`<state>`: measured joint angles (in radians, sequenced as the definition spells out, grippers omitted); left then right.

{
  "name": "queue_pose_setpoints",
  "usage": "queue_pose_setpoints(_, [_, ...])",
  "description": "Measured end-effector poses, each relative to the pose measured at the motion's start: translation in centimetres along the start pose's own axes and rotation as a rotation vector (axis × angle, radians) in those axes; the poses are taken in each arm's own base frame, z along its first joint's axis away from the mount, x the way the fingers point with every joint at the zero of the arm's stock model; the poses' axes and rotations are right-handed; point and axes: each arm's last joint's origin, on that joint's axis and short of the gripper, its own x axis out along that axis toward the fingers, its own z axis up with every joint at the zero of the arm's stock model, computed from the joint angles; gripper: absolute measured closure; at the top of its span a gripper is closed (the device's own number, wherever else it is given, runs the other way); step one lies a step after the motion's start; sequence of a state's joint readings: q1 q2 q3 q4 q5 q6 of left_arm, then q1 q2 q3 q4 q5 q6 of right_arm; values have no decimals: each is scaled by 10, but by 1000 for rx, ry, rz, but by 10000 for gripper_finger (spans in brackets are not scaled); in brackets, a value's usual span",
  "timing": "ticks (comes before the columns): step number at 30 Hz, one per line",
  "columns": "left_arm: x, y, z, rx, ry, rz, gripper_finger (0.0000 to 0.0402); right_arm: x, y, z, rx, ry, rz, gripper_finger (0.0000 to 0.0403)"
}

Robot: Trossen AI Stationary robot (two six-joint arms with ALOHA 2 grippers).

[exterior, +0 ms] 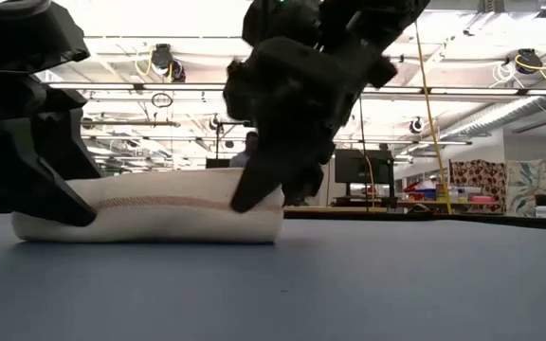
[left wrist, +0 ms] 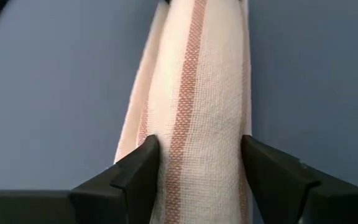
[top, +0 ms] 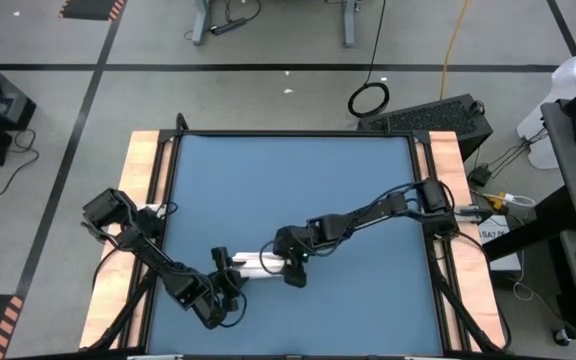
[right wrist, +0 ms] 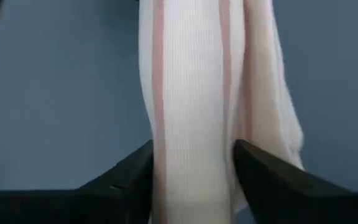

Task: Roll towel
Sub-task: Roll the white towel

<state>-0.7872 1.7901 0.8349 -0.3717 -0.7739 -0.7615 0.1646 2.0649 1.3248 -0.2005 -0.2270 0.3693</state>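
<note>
**Rolled towel lies on the blue desk with a gripper at each end**

In the low view, the nearest thing is the bare blue desk (exterior: 349, 294) filling the lower part of the frame. Just behind it, left of centre, lies the towel (exterior: 159, 216), rolled into a long white bundle with a thin reddish stripe running along its length. The left gripper (left wrist: 197, 155) shows at the left edge of that frame, over the roll's left end; the right gripper (right wrist: 191, 162) comes down from the top centre onto the roll's right end.

Each wrist view looks along the roll from one end. In the left wrist view the towel (left wrist: 197, 93) runs up the middle of the frame, and the left gripper's two dark fingers (left wrist: 143, 163) stand on either side of it, against the cloth. In the right wrist view the towel (right wrist: 197, 93) likewise fills the centre, with the right gripper's fingers (right wrist: 138, 165) flanking it closely. Both grippers are parted to the width of the roll; whether they are pinching it or only resting beside it cannot be told.

From above, the towel (top: 253, 265) sits in the lower middle of the desk (top: 298, 170), between the two arms.

Far behind the desk in the low view, a person (exterior: 247, 149) shows among monitors and ceiling lights.
</note>
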Motion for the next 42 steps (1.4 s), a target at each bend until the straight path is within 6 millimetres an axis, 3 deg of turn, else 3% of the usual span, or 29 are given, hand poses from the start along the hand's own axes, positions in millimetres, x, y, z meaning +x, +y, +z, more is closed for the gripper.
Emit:
queue_pose_setpoints(5, [0,0,-1,-33,34,-21,179,-22,27,0,-192,-66,-162,146])
queue_pose_setpoints(9, [0,0,-2,-34,40,-24,179,-23,53,-6,-313,-141,-283,130])
queue_pose_setpoints(14, [2,1,-1,-34,51,-28,179,-10,89,-11,-443,-301,-223,150])
queue_pose_setpoints(19, [3,3,0,-21,74,-42,179,16,102,-24,-570,-385,-336,188])
queue_pose_setpoints(23, [-1,5,3,-30,70,-63,179,25,99,-27,-575,-427,-483,199])
queue_pose_setpoints(31, [-8,9,8,-25,95,-117,179,30,75,-20,-489,-399,-522,177])
queue_pose_setpoints(37, [-8,10,7,-19,103,-119,179,32,57,-18,-369,-301,-385,171])
queue_pose_setpoints(42, [-8,10,8,-21,105,-119,179,32,55,-21,-360,-269,-398,172])
